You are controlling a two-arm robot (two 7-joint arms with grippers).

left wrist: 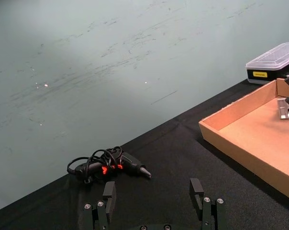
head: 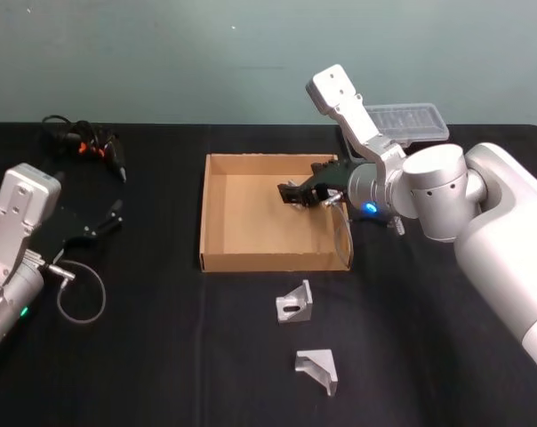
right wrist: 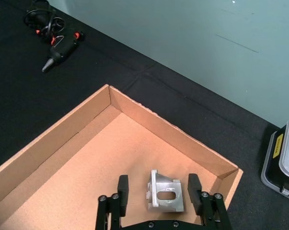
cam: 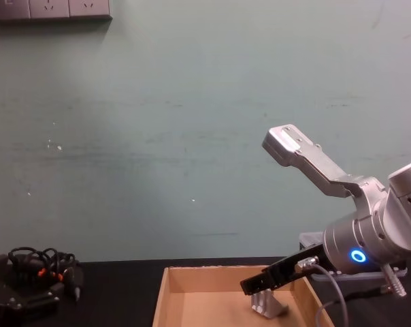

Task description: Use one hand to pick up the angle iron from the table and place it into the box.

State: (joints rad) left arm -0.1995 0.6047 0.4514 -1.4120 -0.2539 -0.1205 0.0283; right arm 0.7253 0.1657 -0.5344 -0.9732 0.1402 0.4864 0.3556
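Observation:
One silver angle iron (right wrist: 166,197) sits inside the tan cardboard box (right wrist: 63,139), near its far right corner. My right gripper (right wrist: 158,184) hovers just over it, open, with a gap between each finger and the metal. From the chest view the same angle iron (cam: 269,303) rests low in the box (cam: 161,300) under the right gripper (cam: 250,286). Two more angle irons, one (head: 294,303) and another (head: 317,370), lie on the black table (head: 162,356) in front of the box (head: 204,213). My left gripper (head: 108,218) is parked at the left, open.
A black glue gun with a tangled cord (head: 86,147) lies at the far left. A clear-lidded plastic case (head: 406,120) stands behind the box on the right. A grey cable loop (head: 77,294) lies beside the left arm.

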